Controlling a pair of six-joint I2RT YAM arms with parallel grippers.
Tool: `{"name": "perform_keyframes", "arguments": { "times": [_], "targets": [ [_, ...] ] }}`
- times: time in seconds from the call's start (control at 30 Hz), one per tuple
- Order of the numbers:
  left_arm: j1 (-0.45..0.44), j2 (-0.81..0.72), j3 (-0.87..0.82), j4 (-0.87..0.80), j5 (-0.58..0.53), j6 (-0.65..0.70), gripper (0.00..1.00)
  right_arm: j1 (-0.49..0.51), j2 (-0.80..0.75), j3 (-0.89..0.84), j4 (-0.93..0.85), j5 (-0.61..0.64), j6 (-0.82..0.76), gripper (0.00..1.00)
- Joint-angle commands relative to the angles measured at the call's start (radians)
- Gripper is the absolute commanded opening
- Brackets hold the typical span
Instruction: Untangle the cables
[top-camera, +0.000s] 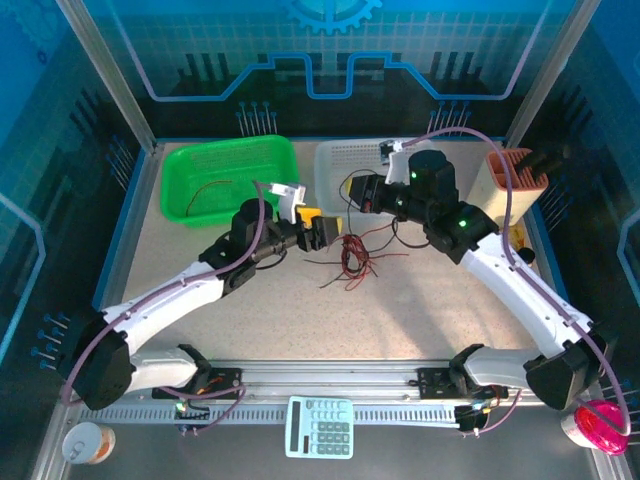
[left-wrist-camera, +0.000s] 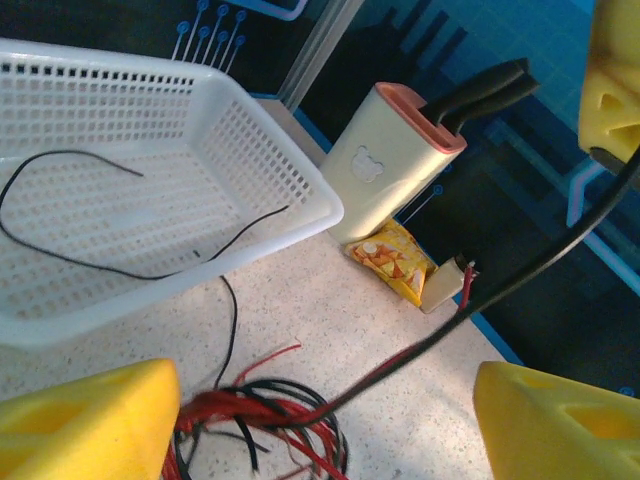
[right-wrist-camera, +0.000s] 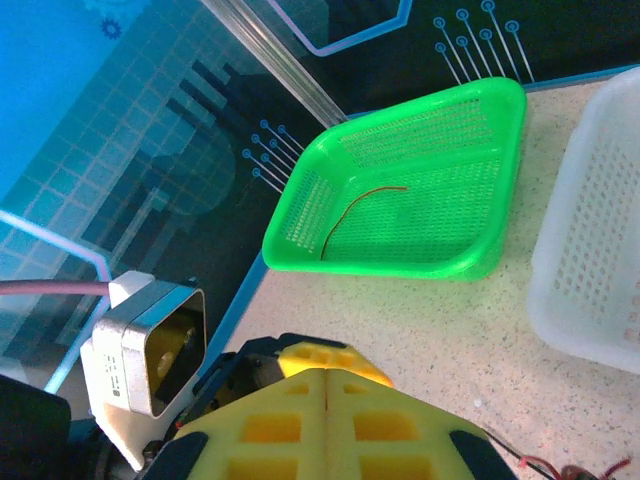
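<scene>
Cables (top-camera: 350, 255) lie in a loose red-and-black heap on the table (top-camera: 420, 310), just in front of the white basket (top-camera: 335, 165) and between the two arms. We see the left gripper (left-wrist-camera: 325, 415) right over the heap, its yellow fingers (left-wrist-camera: 90, 420) spread wide. One dark strand (left-wrist-camera: 480, 300) rises from the heap and runs up between them, touching neither as far as we can make out. The right gripper (right-wrist-camera: 328, 400) has its fingers pressed together along a thin seam; whether a strand is pinched there we cannot tell. One black wire (left-wrist-camera: 40, 250) curls inside the white basket, and one red wire (right-wrist-camera: 360, 200) lies in the green basket (right-wrist-camera: 300, 230) — the red one well apart from the heap.
</scene>
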Motion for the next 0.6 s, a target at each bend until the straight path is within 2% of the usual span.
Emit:
{"name": "perform_keyframes", "arguments": {
  "times": [0.0,0.1,0.3,0.37,0.57],
  "targets": [
    [-0.023,0.033,0.045,0.067,-0.009,0.063,0.73,0.028,-0.025,0.035,-0.018,0.011,-0.021,0.00],
    [-0.043,0.053,0.049,0.096,-0.006,0.072,0.69,0.042,-0.025,0.035,-0.018,0.012,-0.022,0.00],
    [-0.072,0.093,0.046,0.131,-0.008,0.073,0.54,0.057,-0.026,0.047,-0.015,0.011,-0.021,0.00],
    [-0.076,0.108,0.041,0.150,-0.014,0.069,0.53,0.062,-0.029,0.062,-0.015,0.008,-0.018,0.00],
    [-0.083,0.156,0.015,0.200,-0.032,0.053,0.38,0.065,-0.049,0.101,-0.018,0.019,-0.017,0.00]
  ]
}}
